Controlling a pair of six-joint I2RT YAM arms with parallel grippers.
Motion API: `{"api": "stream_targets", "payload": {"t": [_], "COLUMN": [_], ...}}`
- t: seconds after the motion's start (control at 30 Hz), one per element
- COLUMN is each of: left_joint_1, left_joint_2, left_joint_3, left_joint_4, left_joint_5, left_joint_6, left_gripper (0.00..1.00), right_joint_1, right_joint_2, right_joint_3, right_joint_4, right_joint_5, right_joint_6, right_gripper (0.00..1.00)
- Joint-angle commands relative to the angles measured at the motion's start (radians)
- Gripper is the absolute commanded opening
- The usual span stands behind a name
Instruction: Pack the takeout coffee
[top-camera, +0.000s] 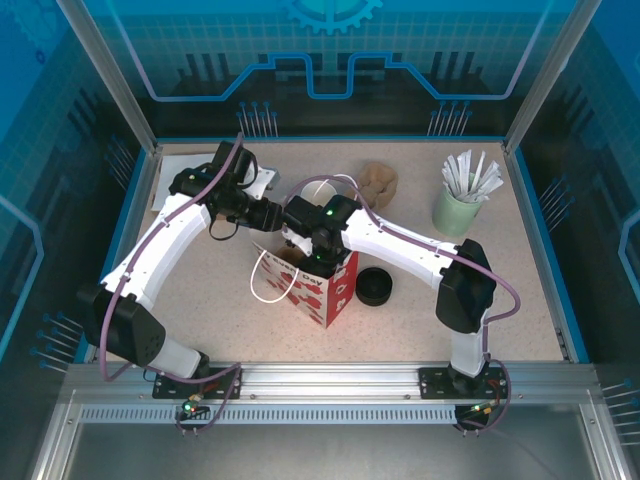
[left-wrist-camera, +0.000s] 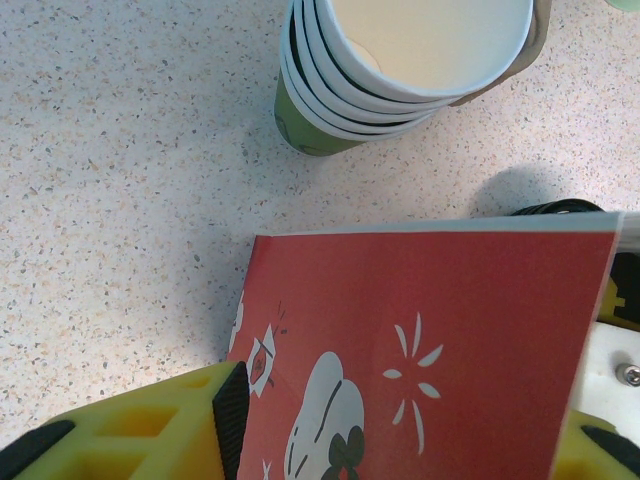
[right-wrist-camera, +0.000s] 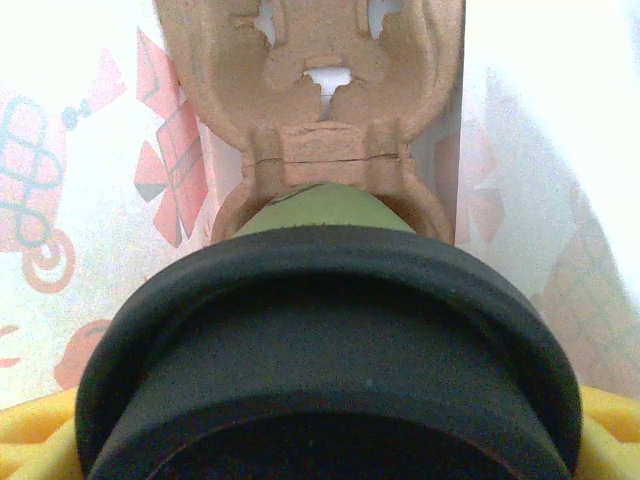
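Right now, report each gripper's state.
Left gripper: open at the red bag.
Right gripper: closed on the takeout coffee.

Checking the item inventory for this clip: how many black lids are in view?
2. One lid lies on the table, right of the bag. The other lid caps the cup between the right fingers, inside the bag. More may be hidden.

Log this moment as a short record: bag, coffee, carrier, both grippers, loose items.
bag: red-and-white gift bag, upright mid-table
left gripper: open at the bag's wall
right gripper: down in the bag, closed on the takeout coffee
coffee: green cup, black lid on, apparently in a slot of the pulp carrier
loose on table: spare black lid, stack of green cups, mint cup of white sticks
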Motion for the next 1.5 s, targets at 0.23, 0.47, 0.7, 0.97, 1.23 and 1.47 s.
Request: {"api": "stream_targets", "payload": {"t": [0.23, 0.47, 0.7, 0.97, 1.23, 1.47], "left_joint_1": [0.002, 0.002, 0.002, 0.002, 0.002, 0.002], "left_joint_2": [0.012, 0.010, 0.009, 0.008, 0.007, 0.007], "left_joint_3": [0.008, 0.007, 0.007, 0.005, 0.010, 0.008], "left_joint_4": [-0.032, -0.037, -0.036, -0.036, -0.037, -0.037], "left_joint_5": [-0.010, -0.029, -0.028, -0.023, -0.017, -0.016], "left_joint_6": [0.022, 0.024, 0.022, 0.019, 0.019, 0.019], "left_gripper": [0.48, 0.48, 0.48, 0.48, 0.48, 0.48], "right_joint_1": [-0.005, -0.001, 0.008, 0.012, 0.012, 0.013], "right_joint_2": [-0.006, -0.028, -0.043, -0.040, -0.038, -0.040], "right_joint_3": [0.008, 0.038, 0.053, 0.083, 0.098, 0.096], "right_joint_4": [-0.055, -0.105, -0.120, -0.134, -0.140, -0.138], "right_joint_5": [-0.036, -0.027, -0.017, -0.011, -0.011, -0.011], "right_joint_6": [-0.002, 0.017, 0.032, 0.030, 0.030, 0.029], "right_gripper": [0.77, 0.77, 0.77, 0.77, 0.77, 0.77]}}
